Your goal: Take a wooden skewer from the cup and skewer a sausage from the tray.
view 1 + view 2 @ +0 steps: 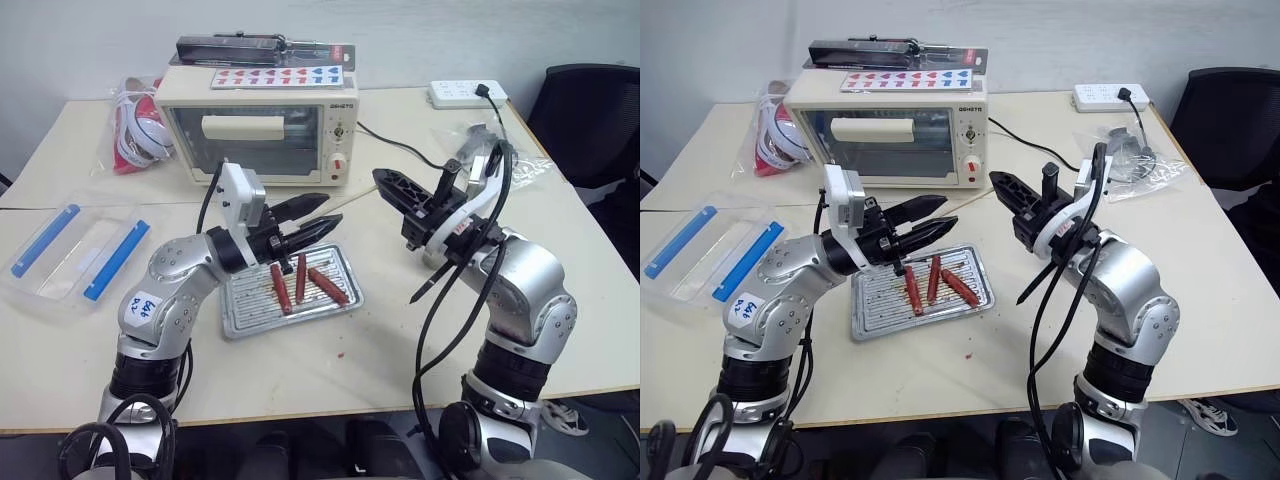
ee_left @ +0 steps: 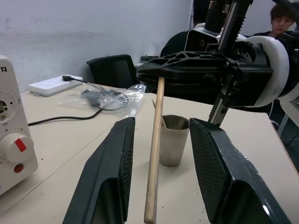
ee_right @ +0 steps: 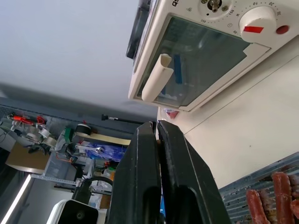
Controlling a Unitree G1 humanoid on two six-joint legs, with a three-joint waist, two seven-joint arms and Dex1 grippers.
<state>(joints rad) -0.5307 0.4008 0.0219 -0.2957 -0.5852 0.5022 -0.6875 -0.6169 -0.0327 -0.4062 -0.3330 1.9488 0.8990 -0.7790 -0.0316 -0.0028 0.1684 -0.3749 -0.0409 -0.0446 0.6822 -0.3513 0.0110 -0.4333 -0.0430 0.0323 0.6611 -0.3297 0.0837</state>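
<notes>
The wooden skewer (image 2: 154,154) was pinched at 1 end between the clenched fingers of the right gripper (image 1: 385,182) and ran across toward the left gripper (image 1: 318,218). In the left wrist view it passed between that gripper's 2 fingers (image 2: 110,177), which stood apart on either side without visibly touching it. The cup (image 2: 173,140) stood on the table (image 1: 400,350) beyond the skewer, below the right gripper. Beneath the left gripper sat the tray (image 1: 240,305) with 3 sausages; the nearest sausage (image 1: 280,288) lay just under its fingertips. A toaster oven (image 1: 260,120) stood behind both grippers.
</notes>
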